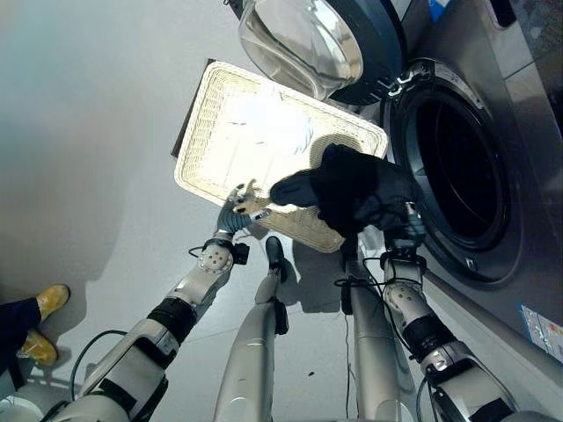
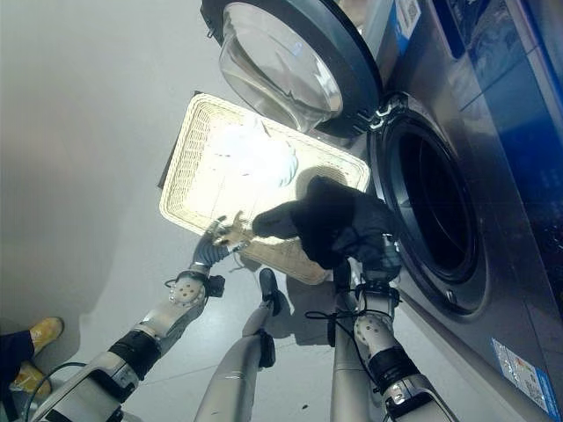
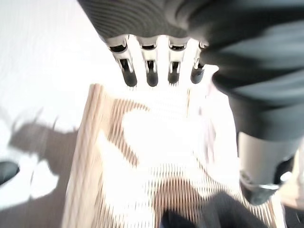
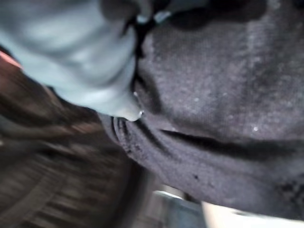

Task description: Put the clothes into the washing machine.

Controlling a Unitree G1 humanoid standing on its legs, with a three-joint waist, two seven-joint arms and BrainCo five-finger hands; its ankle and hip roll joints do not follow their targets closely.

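Right hand (image 1: 398, 230) buried under a black garment (image 1: 347, 189), fingers hidden by the cloth, so no telling whether curled or straight. Garment draped over that hand and bunched, held up in the air between the wicker basket (image 1: 204, 114) and the round opening of the washing machine (image 1: 493, 114), one dark end trailing out over the basket's near rim. Seen up close from the right wrist: dark knitted cloth (image 4: 223, 95) with a folded hem, pressed right against the camera.

Left hand (image 1: 239, 211) at the basket's near edge, fingers straight and relaxed, holding nothing. From the left wrist, silver dark-tipped fingers (image 3: 151, 71) in a loose row above the woven basket floor (image 3: 161, 190), not touching it as far as can be told, with a dark corner of the garment showing at the far side.

Basket rectangular, pale woven wicker, resting on a dark stand just beside the machine's front. Inside it a white garment (image 1: 264, 123), washed out by bright light, lying toward the end nearer the door.

Machine front-loading, grey, drum opening (image 1: 462, 171) dark. Glass door (image 1: 303, 40) swung wide open, hanging out over the far end of the basket.

At the lower left corner, a person's yellow shoes (image 1: 44, 321) and a dark trouser leg (image 1: 13, 327), well apart from the basket.
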